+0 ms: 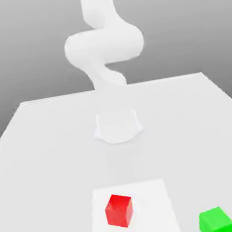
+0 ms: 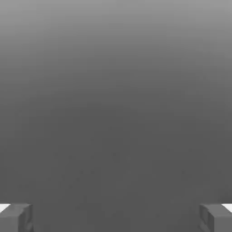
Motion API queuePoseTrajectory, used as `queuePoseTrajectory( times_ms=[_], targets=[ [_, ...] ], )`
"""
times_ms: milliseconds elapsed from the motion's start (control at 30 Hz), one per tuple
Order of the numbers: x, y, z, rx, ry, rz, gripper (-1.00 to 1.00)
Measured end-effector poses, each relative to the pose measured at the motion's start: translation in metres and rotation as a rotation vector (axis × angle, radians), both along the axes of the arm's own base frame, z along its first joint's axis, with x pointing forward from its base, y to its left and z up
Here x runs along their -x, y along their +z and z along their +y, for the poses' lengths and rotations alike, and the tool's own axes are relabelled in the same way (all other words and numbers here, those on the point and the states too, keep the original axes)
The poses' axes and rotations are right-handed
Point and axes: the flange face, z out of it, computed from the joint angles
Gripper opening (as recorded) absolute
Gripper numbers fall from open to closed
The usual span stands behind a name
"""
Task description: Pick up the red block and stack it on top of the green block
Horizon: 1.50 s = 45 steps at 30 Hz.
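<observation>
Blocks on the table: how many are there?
2. The red block sits on the lighter square patch near the front edge; the green block lies apart from it, toward the exterior view's right front corner. None seems hidden.

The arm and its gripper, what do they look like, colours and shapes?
The arm is plain white and smooth, built of thick rounded segments rising from a round white base on the table. No cables or markings show on it. In the hand view the gripper has two blocky grey fingers, squared at the tips, with white behind them.
</observation>
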Motion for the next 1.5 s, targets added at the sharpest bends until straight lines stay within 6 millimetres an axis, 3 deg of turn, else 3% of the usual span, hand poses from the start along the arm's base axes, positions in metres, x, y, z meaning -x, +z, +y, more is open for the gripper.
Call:
queuePoseTrajectory(
  times_ms=[167, 367, 500, 667, 867, 900, 1133, 1333, 1500],
  targets=[
    [-0.053, -0.107, -0.007, -0.022, -0.078, 0.17, 0.0],
    [-0.078, -0.239, -0.018, -0.057, -0.167, 0.366, 0.0],
    [-0.073, -0.325, -0.025, -0.085, -0.226, 0.496, 0.0],
    [-0.045, -0.425, -0.029, -0.129, -0.301, 0.658, 0.0],
    [-0.034, -0.502, -0.028, -0.142, -0.32, 0.705, 0.0],
    [-0.033, -0.512, -0.028, -0.142, -0.32, 0.706, -1.0],
    [-0.033, -0.515, -0.028, -0.141, -0.32, 0.705, -1.0],
    [-0.036, -0.46, -0.024, -0.139, -0.316, 0.706, -1.0],
    [-0.073, -0.443, 0.049, -0.106, -0.245, 0.719, -1.0]
  ],
)
